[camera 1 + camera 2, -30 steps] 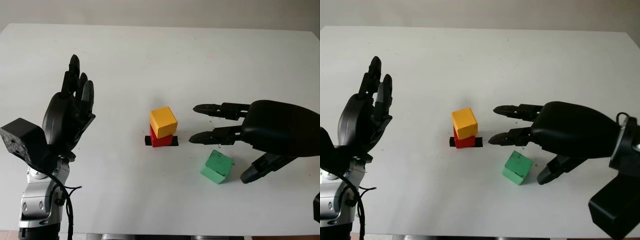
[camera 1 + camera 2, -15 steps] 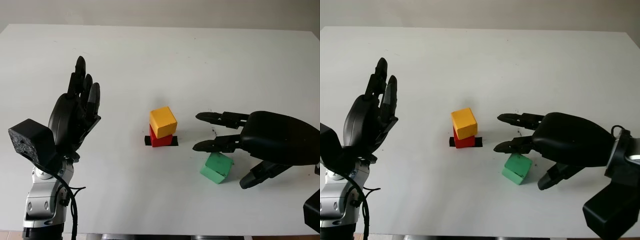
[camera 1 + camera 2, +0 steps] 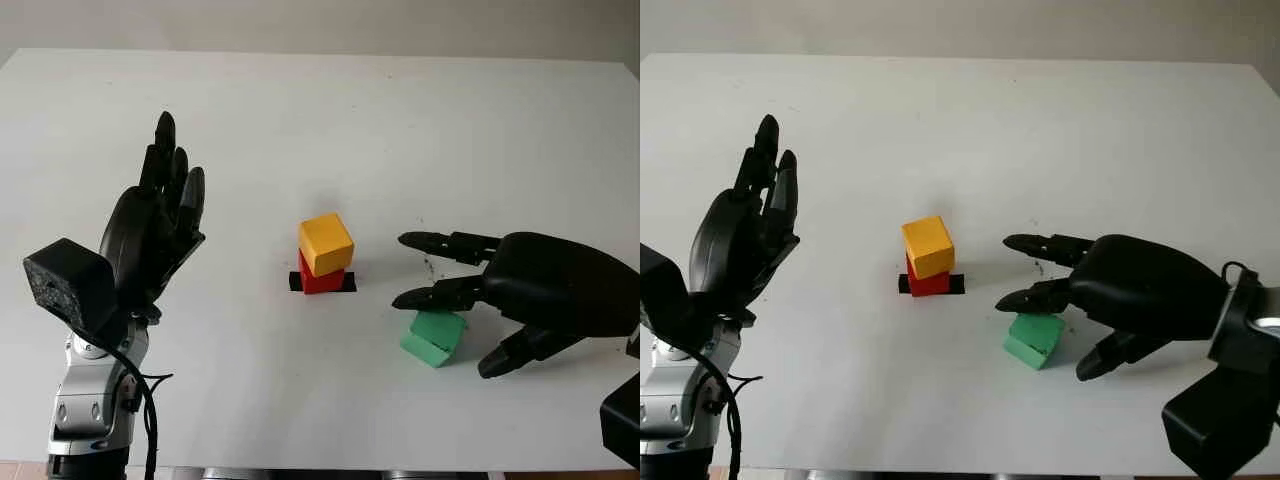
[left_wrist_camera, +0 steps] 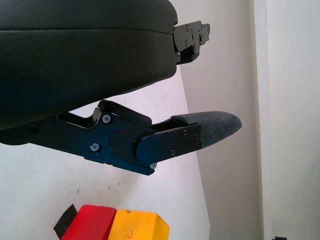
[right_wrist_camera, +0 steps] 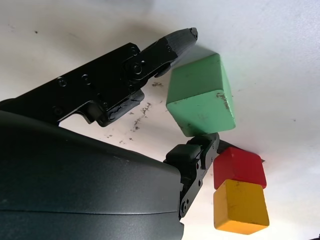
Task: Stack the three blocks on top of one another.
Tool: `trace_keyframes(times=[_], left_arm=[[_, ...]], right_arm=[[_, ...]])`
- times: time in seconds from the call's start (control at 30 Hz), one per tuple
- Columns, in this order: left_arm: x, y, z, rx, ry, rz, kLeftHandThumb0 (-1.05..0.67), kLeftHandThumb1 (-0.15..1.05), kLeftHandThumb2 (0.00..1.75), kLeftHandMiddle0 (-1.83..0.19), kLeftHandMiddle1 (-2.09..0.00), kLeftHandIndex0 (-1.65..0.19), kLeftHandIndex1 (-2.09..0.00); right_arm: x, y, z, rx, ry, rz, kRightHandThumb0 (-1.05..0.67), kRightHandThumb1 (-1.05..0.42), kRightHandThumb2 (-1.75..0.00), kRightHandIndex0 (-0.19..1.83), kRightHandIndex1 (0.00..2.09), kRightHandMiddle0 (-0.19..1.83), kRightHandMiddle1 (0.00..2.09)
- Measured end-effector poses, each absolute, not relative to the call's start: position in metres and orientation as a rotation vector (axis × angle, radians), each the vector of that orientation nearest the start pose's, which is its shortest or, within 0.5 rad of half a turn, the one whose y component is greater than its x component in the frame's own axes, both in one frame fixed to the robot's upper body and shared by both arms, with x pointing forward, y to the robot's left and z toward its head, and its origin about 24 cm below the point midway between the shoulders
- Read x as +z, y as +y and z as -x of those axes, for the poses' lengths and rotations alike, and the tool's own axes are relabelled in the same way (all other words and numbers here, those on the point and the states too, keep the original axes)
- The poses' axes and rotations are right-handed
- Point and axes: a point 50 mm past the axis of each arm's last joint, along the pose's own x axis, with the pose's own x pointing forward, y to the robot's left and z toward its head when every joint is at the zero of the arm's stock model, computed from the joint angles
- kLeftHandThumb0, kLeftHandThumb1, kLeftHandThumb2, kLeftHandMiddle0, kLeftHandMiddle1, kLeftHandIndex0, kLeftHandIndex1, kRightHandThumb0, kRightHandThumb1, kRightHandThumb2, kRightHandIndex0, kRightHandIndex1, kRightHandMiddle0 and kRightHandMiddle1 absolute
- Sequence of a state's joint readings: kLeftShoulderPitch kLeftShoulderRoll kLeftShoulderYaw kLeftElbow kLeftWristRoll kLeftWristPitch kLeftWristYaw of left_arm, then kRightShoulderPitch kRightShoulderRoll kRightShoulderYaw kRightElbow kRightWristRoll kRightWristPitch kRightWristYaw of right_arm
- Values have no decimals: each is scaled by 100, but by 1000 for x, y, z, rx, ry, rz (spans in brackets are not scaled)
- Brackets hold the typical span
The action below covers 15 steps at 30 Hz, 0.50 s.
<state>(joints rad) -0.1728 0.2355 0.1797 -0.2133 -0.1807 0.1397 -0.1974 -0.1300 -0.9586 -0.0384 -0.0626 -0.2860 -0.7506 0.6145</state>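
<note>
Green block (image 3: 434, 335), one, sits under the right hand (image 3: 540, 290), whose fingers (image 5: 170, 47) bracket it without gripping. Beyond its fingertips: one yellow block (image 3: 326, 243) atop one red block (image 3: 322, 279). Left hand (image 3: 150, 235) raised, open, well apart.

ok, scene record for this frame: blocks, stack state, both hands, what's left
stack: yellow block sits on red block, over a black mark on the white table
loose block: green block, tilted, on the table to the right of the stack
right hand: open, over the green block, fingers on either side of it, no grasp visible yet
left hand: open, raised at the table's left, holding nothing
remaining: green block still to go on top of yellow
</note>
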Motion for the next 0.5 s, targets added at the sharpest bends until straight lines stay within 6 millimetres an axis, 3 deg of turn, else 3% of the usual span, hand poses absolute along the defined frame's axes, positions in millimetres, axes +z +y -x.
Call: trace_keyframes(times=[0.5], left_arm=[[134,200,-275,-117,-257,-91,-68,105,60,19,0,19,0]], right_arm=[[157,-216,-240,916,-490,1448,-49,-79,-5,9,6,65,9]])
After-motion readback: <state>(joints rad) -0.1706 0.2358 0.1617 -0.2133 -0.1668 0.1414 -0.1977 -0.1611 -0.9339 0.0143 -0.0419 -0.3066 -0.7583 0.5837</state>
